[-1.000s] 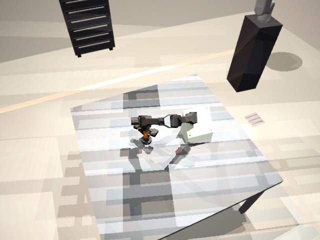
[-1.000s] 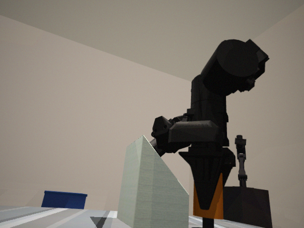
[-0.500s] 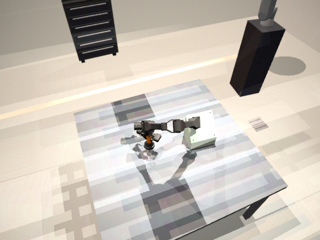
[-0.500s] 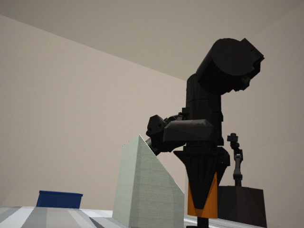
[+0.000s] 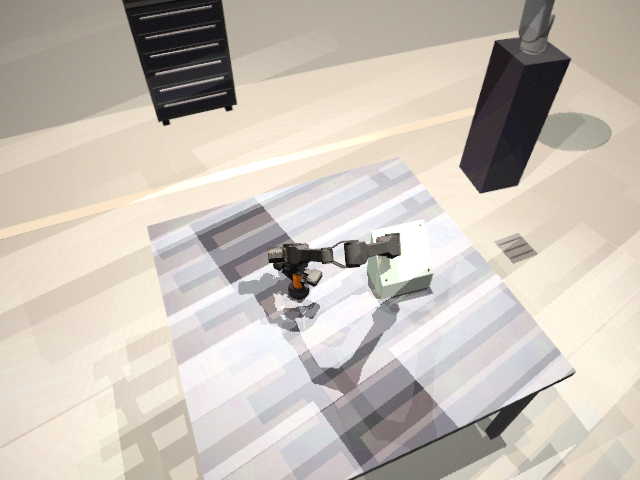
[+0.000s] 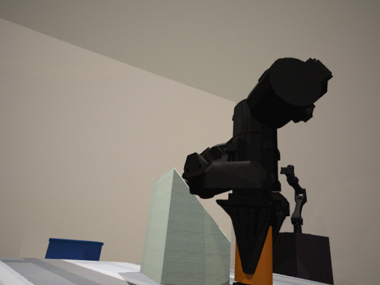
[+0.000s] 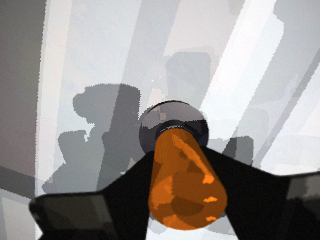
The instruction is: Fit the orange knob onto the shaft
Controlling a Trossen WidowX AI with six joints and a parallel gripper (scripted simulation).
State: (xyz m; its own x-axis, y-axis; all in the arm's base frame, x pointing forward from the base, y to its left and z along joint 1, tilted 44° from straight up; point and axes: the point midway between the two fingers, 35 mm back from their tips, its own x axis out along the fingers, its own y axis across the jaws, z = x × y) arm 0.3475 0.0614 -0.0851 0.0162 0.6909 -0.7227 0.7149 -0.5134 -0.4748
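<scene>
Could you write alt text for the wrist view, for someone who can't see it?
An orange knob is held between the dark fingers of a gripper, its far end over a round pedestal. Shadows fall across the pale, striped table top beyond.

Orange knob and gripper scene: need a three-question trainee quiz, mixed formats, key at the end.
1. True or false: the gripper is shut on the orange knob.
2. The slope-topped box is: a) red, b) pale green, c) black.
3. Fill in: the blue bin shows only in the ____ view.

Key: 1 true; 2 b; 3 exterior.
</scene>
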